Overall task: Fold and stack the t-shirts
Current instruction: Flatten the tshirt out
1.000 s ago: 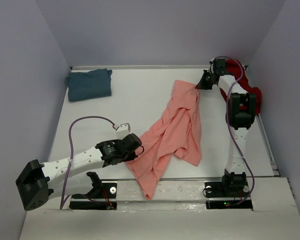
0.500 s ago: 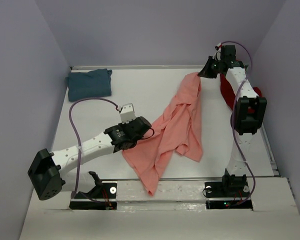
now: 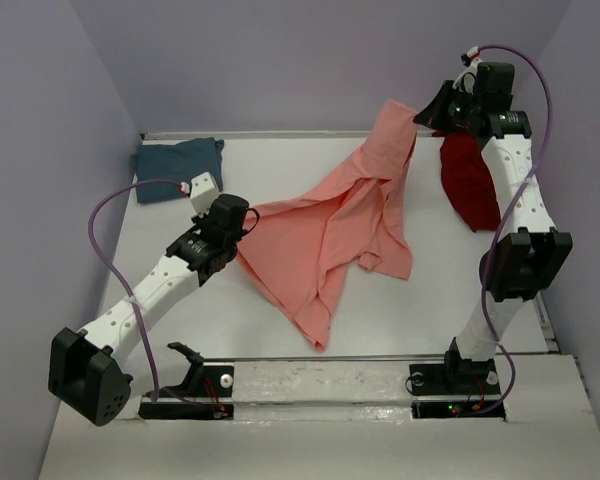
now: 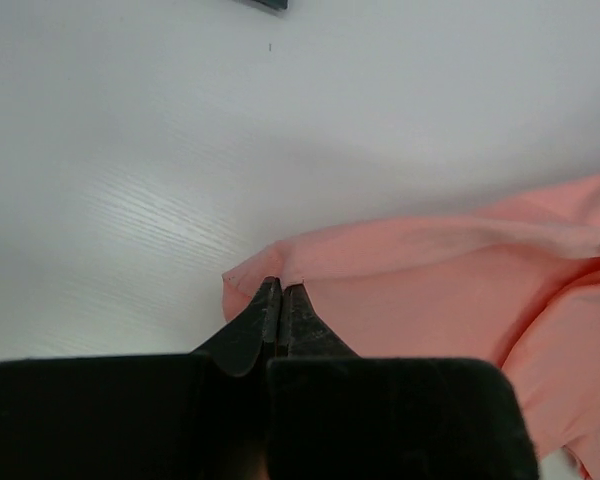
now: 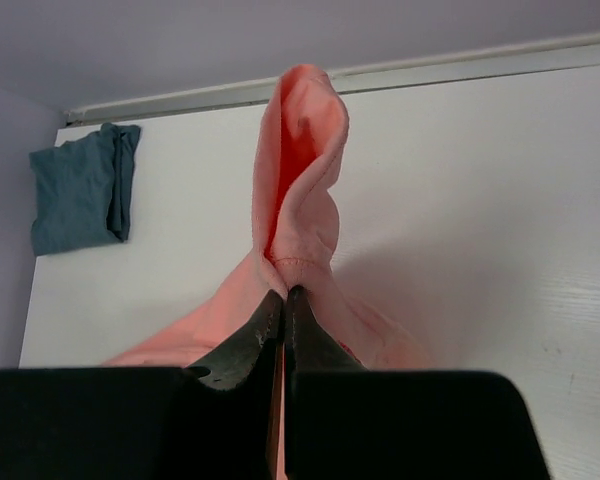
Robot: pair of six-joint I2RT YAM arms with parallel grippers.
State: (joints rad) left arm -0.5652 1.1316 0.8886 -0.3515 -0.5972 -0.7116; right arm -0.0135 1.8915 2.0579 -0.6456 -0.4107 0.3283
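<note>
You have the soft, light pink shirt (image 3: 330, 235) sagging over the middle of the table (image 3: 400, 310), left gripper (image 4: 281, 300) and right gripper (image 5: 284, 303) each clamped on an edge; grip hems or corners, since limp cloth probably slips and bunches.

The big shirt (image 3: 330, 235) is hanging stretched over the middle of the counter (image 3: 280, 170). The left hand (image 3: 244, 217) is pinching its left edge, and the right hand (image 3: 418, 117) is pinching its far right corner. A folded shirt (image 3: 177, 168) is lying behind it to the left, and a third shirt (image 3: 467, 180) is lying just to its right.
</note>
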